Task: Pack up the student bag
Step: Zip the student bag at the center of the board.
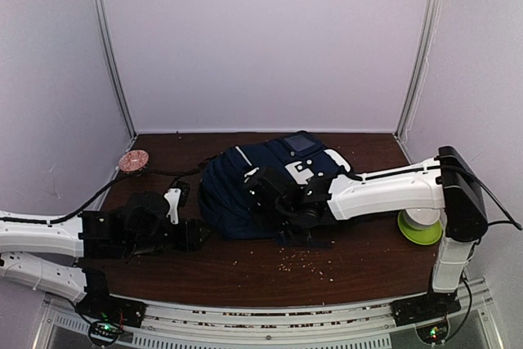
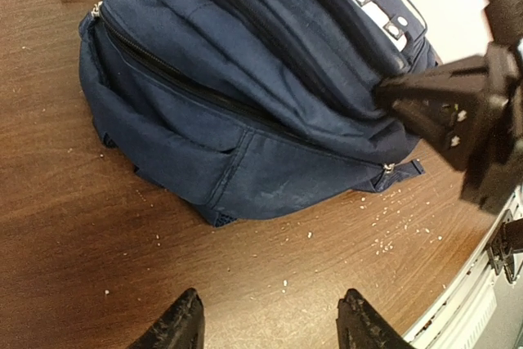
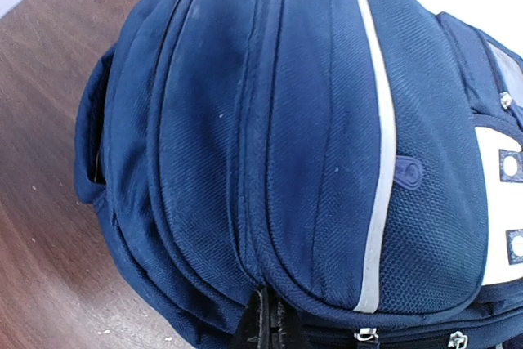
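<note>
**Right gripper clenched at the bag's seam, left gripper spread wide short of it**

You had the student bag, a large navy-blue fabric backpack with white trim stripes [image 1: 233, 190], lying on its side in the middle of the dark-brown wooden table [image 1: 163, 274]. Your right gripper [image 3: 263, 320] was pressed against the bag's near rim with its jaws clenched together. Its own wrist camera cut the fingers off at the bottom edge, leaving only a dark wedge meeting a zip line. You could not tell from any view whether a zip pull or a fold of cloth was pinched between them.

The left wrist view showed that gripper from the side, its tip touching the bag's upper edge. The overhead view hid that contact behind the gripper's black body.

Your left gripper [image 2: 270, 326] was released and spread wide, holding nothing. It sat near the bag's top end but apart from it. Only its two black fingertips [image 2: 181, 320] showed, cut off by the frame.

Pale scattered crumbs [image 2: 391, 239] lay on the wood just beside the bag.

The overhead view showed two other things. A lime-green round object with a white top [image 1: 417, 233] sat well apart from the bag, half hidden behind the right arm. A small reddish-brown disc [image 1: 133, 159] lay on the bag's other side, too small to identify.
</note>
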Tool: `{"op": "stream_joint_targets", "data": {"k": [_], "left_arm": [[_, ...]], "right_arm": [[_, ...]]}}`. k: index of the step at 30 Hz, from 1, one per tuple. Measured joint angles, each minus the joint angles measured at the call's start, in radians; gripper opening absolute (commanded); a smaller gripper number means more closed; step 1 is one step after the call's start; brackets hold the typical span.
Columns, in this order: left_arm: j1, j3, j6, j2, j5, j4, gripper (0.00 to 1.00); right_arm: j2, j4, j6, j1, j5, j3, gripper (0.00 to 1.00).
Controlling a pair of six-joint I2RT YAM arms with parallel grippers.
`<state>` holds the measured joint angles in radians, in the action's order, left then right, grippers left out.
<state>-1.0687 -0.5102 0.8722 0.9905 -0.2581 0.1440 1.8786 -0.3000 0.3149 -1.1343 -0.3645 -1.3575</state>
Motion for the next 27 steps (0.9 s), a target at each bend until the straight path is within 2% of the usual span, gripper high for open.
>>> {"op": "stream_joint_targets", "data": {"k": [6,9,11,14,18,22,27], "left_arm": [[0.000,-0.005,-0.017,0.039,0.007,-0.031,0.94],[0.000,-0.014,-0.019,0.073,0.013,-0.047,0.94],[-0.003,-0.024,-0.021,0.092,0.016,-0.055,0.94],[-0.007,-0.041,-0.023,0.120,0.025,-0.077,0.94],[-0.007,-0.103,-0.027,0.190,0.031,-0.085,0.96],[0.003,-0.193,-0.011,0.281,0.048,-0.079,0.98],[0.044,-0.290,0.089,0.379,0.101,-0.075,0.98]], "right_arm": [[-0.083,-0.005,0.041,0.021,0.034,0.000,0.02],[-0.137,0.008,0.068,0.035,0.035,0.011,0.26],[-0.206,0.047,0.090,0.042,0.044,0.075,0.38],[-0.360,0.100,0.134,0.050,0.070,0.245,0.47],[-0.509,0.208,0.209,0.054,0.117,0.467,0.50],[-0.536,0.298,0.286,0.054,0.143,0.638,0.51],[-0.558,0.342,0.352,0.053,0.152,0.743,0.51]]}}
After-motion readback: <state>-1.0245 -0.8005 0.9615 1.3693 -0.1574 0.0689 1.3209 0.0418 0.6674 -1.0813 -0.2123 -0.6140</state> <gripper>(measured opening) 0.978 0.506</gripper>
